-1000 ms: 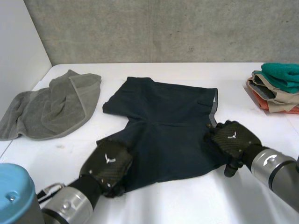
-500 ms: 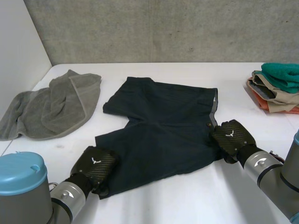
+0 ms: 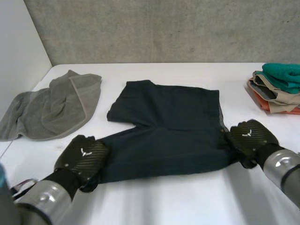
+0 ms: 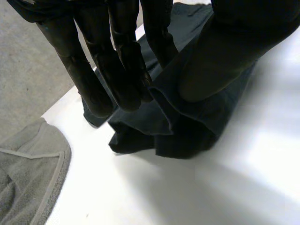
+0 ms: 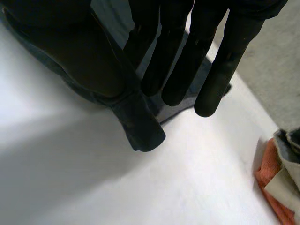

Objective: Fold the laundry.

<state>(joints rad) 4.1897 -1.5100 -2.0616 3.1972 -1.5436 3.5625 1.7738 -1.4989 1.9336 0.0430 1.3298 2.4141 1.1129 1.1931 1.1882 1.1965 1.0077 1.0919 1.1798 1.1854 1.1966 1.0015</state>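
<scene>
Dark navy shorts [image 3: 164, 131] lie spread flat in the middle of the white table [image 3: 187, 201]. My left hand [image 3: 83, 156] is at their near left corner. In the left wrist view its fingers [image 4: 117, 70] and thumb pinch a bunched fold of the shorts [image 4: 187, 126]. My right hand [image 3: 251, 137] is at the near right corner, by the waistband edge. In the right wrist view its fingers [image 5: 187, 56] and thumb pinch the cloth, and a small tip of the shorts [image 5: 140, 129] sticks out below the thumb.
A crumpled grey towel [image 3: 51, 105] lies at the table's left, near the left hand [image 4: 28, 173]. A stack of folded clothes [image 3: 279, 86], teal on top and orange [image 5: 276, 183] at the bottom, sits at the right edge. A concrete wall stands behind the table.
Both hands have closed on the shorts' near corners and moved apart, left hand leftward and right hand rightward. The shorts are now stretched wider and flatter.
</scene>
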